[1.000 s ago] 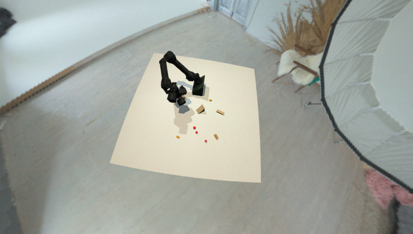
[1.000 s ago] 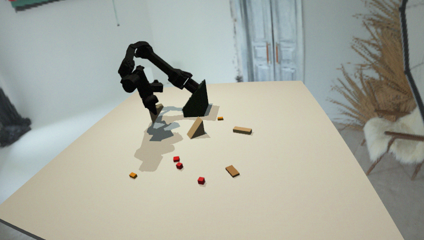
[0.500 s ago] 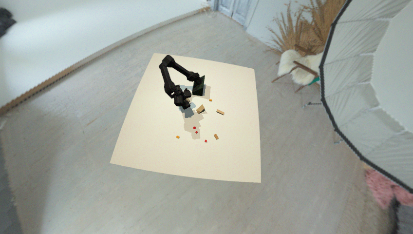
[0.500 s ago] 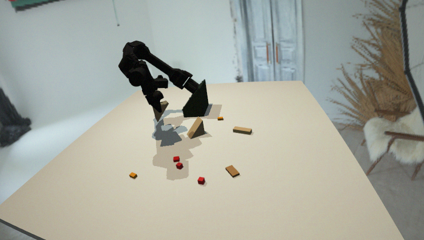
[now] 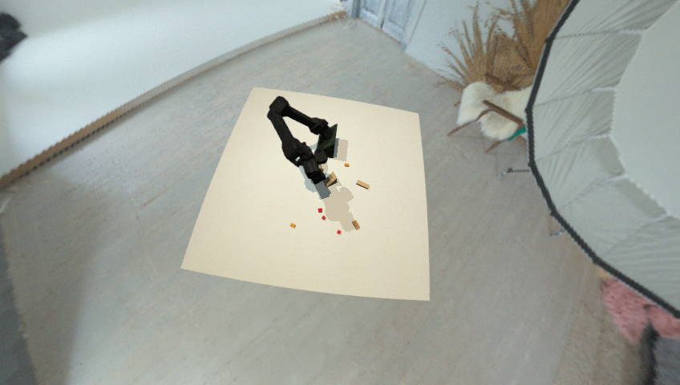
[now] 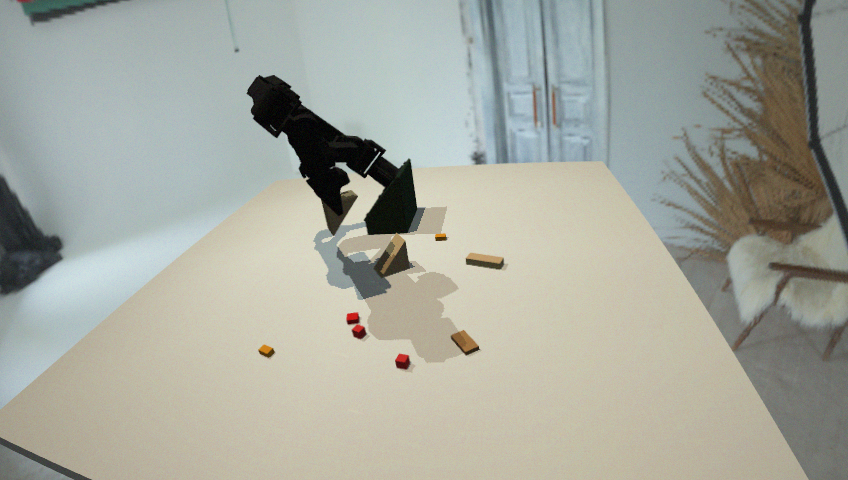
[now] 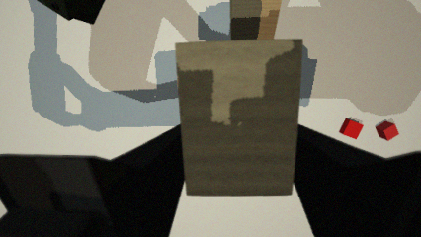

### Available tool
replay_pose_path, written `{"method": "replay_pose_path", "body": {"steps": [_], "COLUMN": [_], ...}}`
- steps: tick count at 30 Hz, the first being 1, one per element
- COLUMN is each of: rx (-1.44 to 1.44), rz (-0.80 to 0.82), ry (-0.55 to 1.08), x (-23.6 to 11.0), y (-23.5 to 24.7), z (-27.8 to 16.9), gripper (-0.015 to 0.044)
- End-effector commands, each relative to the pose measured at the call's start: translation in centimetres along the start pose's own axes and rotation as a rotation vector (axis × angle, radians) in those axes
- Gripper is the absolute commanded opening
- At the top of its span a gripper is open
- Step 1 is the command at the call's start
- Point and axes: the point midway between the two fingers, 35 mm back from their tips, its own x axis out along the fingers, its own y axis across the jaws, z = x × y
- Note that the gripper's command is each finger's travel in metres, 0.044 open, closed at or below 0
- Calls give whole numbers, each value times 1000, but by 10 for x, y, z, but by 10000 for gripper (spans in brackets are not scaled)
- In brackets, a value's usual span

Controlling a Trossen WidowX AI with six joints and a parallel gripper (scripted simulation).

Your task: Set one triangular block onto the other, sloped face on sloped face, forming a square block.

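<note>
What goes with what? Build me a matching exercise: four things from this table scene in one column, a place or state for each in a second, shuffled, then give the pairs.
Things
1. held triangular block
2. second triangular block
3. two red cubes
4. dark green wedge

Places or states
A. standing at the arm's base, tallest thing on the table
B. clamped in the end effector, off the table
C. resting on the table, sloped face up
D. close together on the table, nearer the exterior camera than both triangular blocks

Pairs: 1-B, 2-C, 3-D, 4-A

White walls, grey floor, panelled door.
</note>
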Motion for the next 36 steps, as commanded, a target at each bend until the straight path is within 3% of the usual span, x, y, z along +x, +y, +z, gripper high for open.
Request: {"method": "replay_pose_path", "body": {"steps": [1,8,23,36], "rx": [4,6,7,7], "rz": [8,12,12,13], "ry": [0,3,5,6], "x": [-6,-7,62,97], "y": [-15,-23,-29,-28], "z": [15,25,37,44], "gripper": [0,0,0,0]}}
